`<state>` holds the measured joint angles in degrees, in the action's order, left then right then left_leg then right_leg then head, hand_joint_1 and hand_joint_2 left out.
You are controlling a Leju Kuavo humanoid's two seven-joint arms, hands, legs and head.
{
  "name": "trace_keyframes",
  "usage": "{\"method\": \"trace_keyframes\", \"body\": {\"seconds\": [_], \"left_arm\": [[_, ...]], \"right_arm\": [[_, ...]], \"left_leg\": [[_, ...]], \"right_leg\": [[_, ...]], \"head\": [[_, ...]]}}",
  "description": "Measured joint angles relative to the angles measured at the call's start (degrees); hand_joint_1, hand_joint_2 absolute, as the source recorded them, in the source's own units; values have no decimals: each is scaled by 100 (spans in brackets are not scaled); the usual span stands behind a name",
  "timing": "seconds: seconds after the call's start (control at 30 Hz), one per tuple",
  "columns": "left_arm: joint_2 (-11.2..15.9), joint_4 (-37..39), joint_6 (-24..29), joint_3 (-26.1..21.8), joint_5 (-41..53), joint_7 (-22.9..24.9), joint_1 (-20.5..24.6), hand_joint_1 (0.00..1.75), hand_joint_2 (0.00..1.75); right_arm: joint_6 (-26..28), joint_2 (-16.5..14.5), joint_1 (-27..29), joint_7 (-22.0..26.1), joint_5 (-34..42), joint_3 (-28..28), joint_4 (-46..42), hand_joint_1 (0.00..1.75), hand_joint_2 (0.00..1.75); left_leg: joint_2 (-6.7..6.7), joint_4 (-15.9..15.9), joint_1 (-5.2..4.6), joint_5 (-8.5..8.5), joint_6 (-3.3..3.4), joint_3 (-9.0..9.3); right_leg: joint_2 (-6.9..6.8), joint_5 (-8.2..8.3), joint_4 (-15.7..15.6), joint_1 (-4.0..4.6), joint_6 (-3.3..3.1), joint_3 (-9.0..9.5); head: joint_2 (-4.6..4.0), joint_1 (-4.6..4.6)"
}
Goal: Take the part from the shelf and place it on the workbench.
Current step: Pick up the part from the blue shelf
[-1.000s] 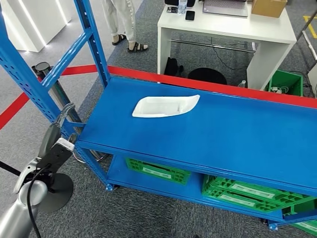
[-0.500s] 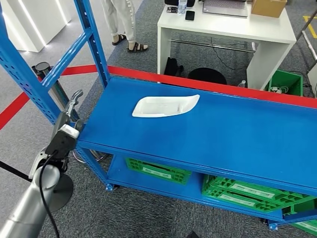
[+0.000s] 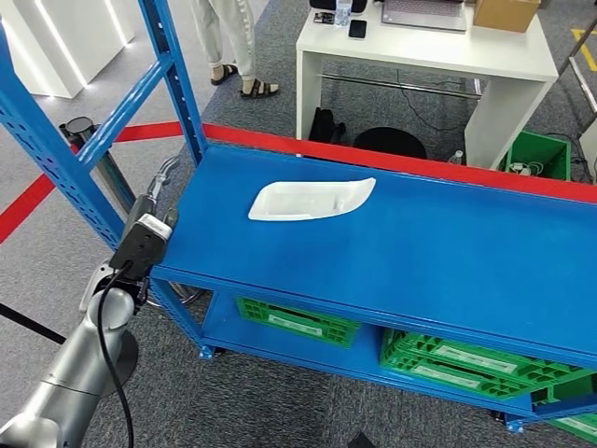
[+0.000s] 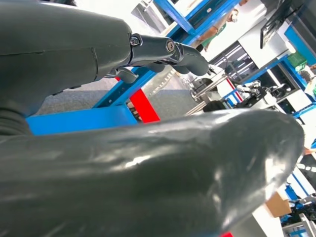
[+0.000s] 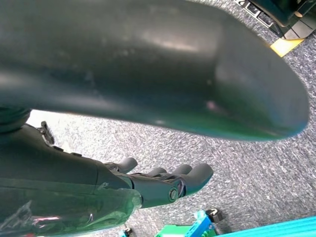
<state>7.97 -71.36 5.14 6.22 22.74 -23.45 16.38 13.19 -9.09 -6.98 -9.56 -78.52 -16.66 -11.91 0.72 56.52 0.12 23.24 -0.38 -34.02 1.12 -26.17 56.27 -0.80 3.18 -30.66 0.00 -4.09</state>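
Head view: white part (image 3: 310,199) lies flat on blue shelf (image 3: 423,252), well apart from left robot hand (image 3: 156,191) at the shelf's left corner, fingers apart, empty. Left wrist view: fingers (image 4: 164,49) spread, nothing held. Right wrist view: right robot hand (image 5: 164,185) over grey carpet (image 5: 242,168), fingers extended, empty.

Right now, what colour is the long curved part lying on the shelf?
White; the long curved plastic part shows best in the head view.

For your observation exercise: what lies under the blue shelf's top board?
Under the top board, green crates lie on the lower board. The top board covers their rear parts, so any contents stay unseen.
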Motion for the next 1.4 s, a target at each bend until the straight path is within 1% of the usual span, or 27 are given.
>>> {"method": "trace_keyframes", "body": {"seconds": [0.13,0.27,0.43,0.7,0.83,0.97,1.1,1.4], "left_arm": [[-14,251,-112,59,-30,-14,177,0,0],[8,640,-290,158,28,1,466,0,0],[132,1259,-505,326,256,108,920,0,0],[291,2124,-667,772,902,424,1590,0,0],[350,2468,-682,1013,1148,509,1817,0,0],[384,2711,-682,1188,1253,513,1941,0,0],[399,2868,-676,1313,1360,534,2021,0,175],[434,3213,-461,1729,2028,899,2284,0,175]], "right_arm": [[-13,0,-3,-2,-2,3,-1,0,0],[-60,0,-15,14,2,9,-5,0,0],[-84,1,-22,5,3,46,-15,0,0],[-120,2,-43,-29,10,128,-22,0,0],[-163,2,-55,-29,14,163,-22,0,0],[-173,2,-63,-29,22,187,-22,0,0],[-174,2,-68,-32,28,191,-22,0,0],[-196,2,-74,-70,27,268,-22,0,0]], "left_leg": [[0,0,0,-1,0,0],[0,0,0,-3,2,0],[0,0,0,-5,4,0],[0,0,0,-5,4,-1],[0,0,0,-5,4,-1],[0,0,0,-5,4,-1],[0,0,0,-5,4,-2],[0,0,0,-5,4,-1]], "right_leg": [[0,0,0,0,0,-4],[0,4,0,0,2,9],[0,5,1,0,2,13],[1,5,2,0,2,14],[1,5,3,0,2,13],[1,5,3,0,2,14],[0,5,3,0,2,13],[0,5,3,0,2,12]], "head": [[0,0],[0,1],[0,-1],[0,0],[0,-1],[0,0],[0,0],[0,-1]]}}
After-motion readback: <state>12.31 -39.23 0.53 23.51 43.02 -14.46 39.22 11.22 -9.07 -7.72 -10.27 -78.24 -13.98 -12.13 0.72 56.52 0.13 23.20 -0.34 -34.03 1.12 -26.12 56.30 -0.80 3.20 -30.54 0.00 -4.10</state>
